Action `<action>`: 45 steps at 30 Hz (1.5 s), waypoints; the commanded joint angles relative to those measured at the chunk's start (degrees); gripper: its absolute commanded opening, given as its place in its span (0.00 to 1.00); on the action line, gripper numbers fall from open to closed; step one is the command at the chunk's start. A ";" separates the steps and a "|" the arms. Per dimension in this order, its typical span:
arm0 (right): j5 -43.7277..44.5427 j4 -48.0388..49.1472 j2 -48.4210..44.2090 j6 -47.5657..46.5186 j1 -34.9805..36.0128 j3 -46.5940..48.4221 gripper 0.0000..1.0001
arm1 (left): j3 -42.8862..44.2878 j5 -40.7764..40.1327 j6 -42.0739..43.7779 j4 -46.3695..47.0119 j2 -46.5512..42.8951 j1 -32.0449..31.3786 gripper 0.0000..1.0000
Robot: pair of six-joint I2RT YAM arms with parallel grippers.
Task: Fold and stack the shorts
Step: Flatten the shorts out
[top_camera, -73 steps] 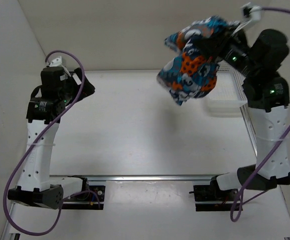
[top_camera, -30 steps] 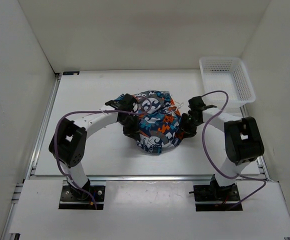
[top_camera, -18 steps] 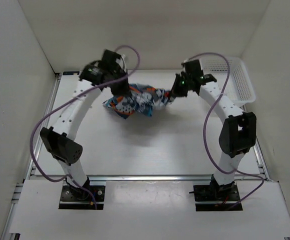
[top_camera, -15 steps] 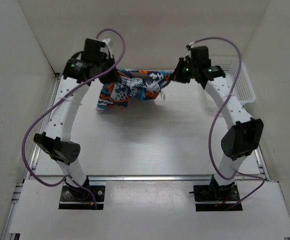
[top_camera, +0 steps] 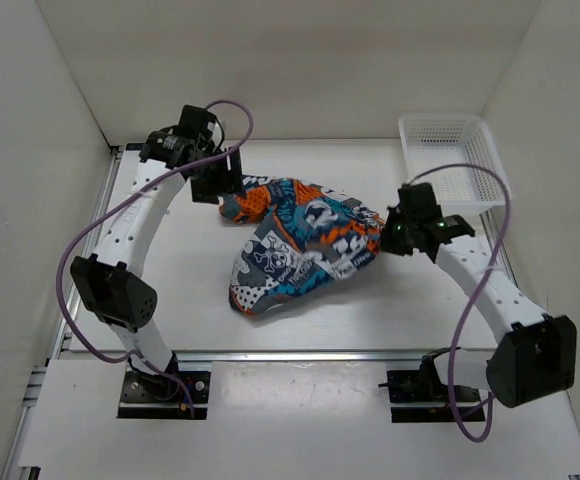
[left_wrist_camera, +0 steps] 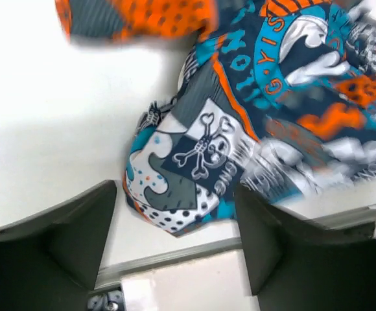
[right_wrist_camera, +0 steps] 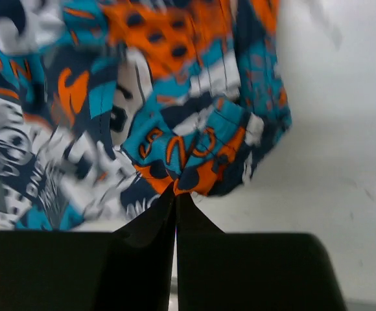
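From above, the shorts (top_camera: 300, 245) lie rumpled and partly spread on the table (top_camera: 170, 300), to the left of the white basket (top_camera: 452, 160) and nearer the arm bases than it. The left gripper (top_camera: 217, 187) is at the end of the shorts farthest from the basket. The right gripper (top_camera: 388, 240) is at the end closest to the basket.

At the left wrist, the fingers (left_wrist_camera: 71, 227) stand wide apart with nothing between them. The shorts lie beyond the tips, a skull-and-crossbones patch facing up.

At the right wrist, the fingers (right_wrist_camera: 136, 259) are pressed together to a point, pinching an orange and teal fold at the shorts' edge.
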 commanded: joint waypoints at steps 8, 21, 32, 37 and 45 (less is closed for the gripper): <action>6.19 -3.98 -3.90 0.97 -0.30 -6.81 0.00 | -32.24 4.44 -4.47 9.04 -18.70 -3.18 0.15; 6.81 -6.00 -4.43 1.06 -0.30 -5.75 0.00 | -66.55 15.87 -20.64 27.23 -24.60 -15.30 0.99; 5.76 -6.53 -5.84 1.58 -0.30 -5.75 0.00 | -64.36 12.61 -21.18 33.57 -10.01 -16.98 0.29; 5.75 -7.05 -5.76 1.06 -0.30 -3.66 0.00 | -56.12 12.45 -16.44 30.95 -11.86 -11.11 0.10; 9.70 -12.40 16.17 -6.33 -2.49 37.16 0.00 | -1.32 2.33 -4.92 3.00 1.56 4.09 0.10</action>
